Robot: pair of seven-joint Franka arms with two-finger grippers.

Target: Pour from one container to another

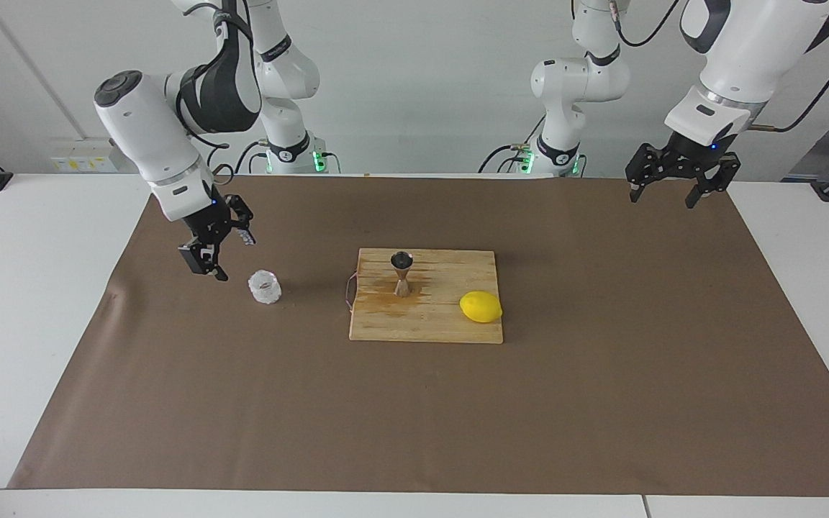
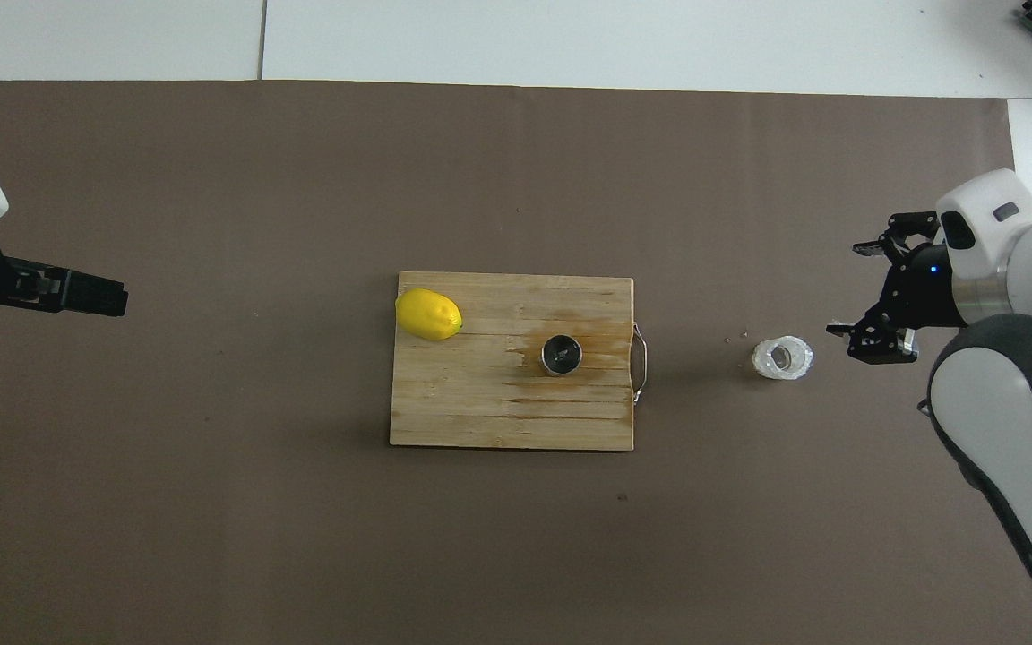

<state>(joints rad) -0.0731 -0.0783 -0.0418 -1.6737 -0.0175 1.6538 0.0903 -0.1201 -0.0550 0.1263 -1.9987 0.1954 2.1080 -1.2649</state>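
The clear faceted glass cup [image 1: 265, 287] [image 2: 783, 357] stands upright on the brown mat, off the board toward the right arm's end. The silvery hourglass jigger [image 1: 401, 273] [image 2: 561, 355] stands upright on the wooden cutting board [image 1: 450, 327] [image 2: 480, 412]. My right gripper [image 1: 226, 253] [image 2: 849, 288] hangs open and empty over the mat, apart from the cup, on the side toward the right arm's end. My left gripper [image 1: 663, 200] [image 2: 95, 296] waits open and empty, raised over the mat's edge at the left arm's end.
A yellow lemon [image 1: 481, 306] [image 2: 428, 314] lies on the board at its corner toward the left arm's end. The board has a wire handle [image 2: 640, 363] on the side facing the cup. Brown mat [image 1: 414, 417] covers most of the white table.
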